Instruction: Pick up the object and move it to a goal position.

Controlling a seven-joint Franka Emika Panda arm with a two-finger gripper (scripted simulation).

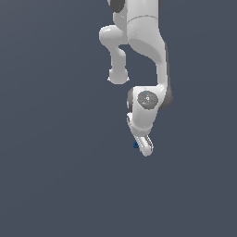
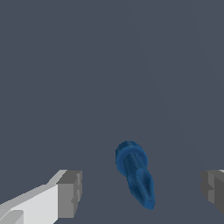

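The object [image 2: 134,173] is a small dark blue lumpy piece lying on the grey floor. In the wrist view it lies between my two grey fingertips [image 2: 70,194], with clear space on both sides. My gripper [image 2: 142,192] is open around it and touches nothing. In the exterior view the object [image 1: 135,145] shows only as a blue speck at the edge of the white gripper [image 1: 144,147], which hangs low under the bent arm.
Only the plain dark grey floor [image 1: 55,176] surrounds the arm. No other objects, walls or goal marker show in either view.
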